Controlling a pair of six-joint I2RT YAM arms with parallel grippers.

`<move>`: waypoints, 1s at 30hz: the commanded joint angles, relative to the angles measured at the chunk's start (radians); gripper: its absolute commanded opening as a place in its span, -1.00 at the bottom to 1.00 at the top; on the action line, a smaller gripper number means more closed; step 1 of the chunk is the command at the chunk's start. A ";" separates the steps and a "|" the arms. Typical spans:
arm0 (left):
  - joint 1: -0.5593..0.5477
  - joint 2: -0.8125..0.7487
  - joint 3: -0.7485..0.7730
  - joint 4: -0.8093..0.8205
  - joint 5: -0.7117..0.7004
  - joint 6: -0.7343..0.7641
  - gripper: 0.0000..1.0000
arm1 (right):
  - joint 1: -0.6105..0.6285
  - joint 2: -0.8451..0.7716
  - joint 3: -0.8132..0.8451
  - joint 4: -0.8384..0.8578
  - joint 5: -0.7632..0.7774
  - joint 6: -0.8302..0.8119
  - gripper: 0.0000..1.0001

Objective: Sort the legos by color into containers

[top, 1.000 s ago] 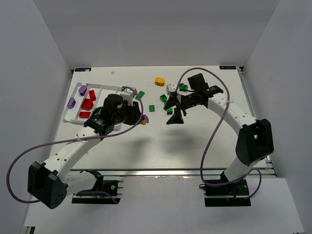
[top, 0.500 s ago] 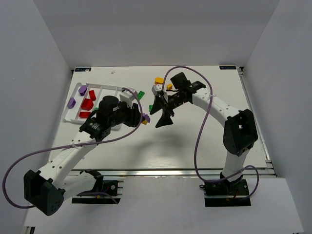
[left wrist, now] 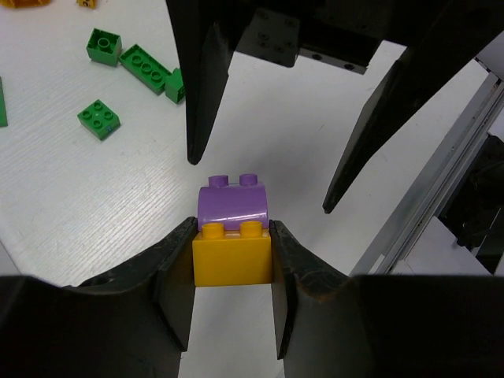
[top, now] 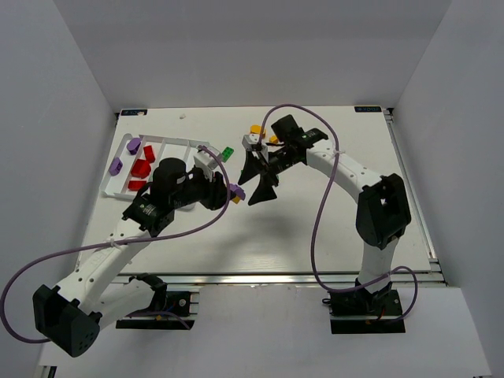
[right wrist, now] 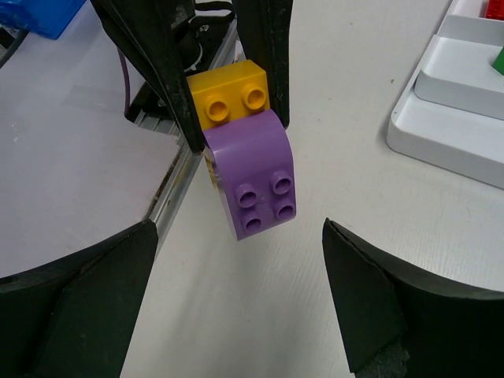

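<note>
White table (top: 260,236) between pale walls (top: 55,94).
Metal rail (top: 276,277) along its near edge; a blue item (right wrist: 35,20), perhaps a box.

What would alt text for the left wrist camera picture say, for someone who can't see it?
The left gripper pinches a yellow brick with a rounded purple brick joined to it, over a white table. The right gripper hangs open, one black finger either side of the purple brick without touching it; green bricks lie at upper left.
</note>
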 commanded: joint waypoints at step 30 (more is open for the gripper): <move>-0.005 -0.028 -0.027 0.032 0.035 0.043 -1.00 | 0.024 0.073 0.098 0.089 -0.091 0.122 -0.51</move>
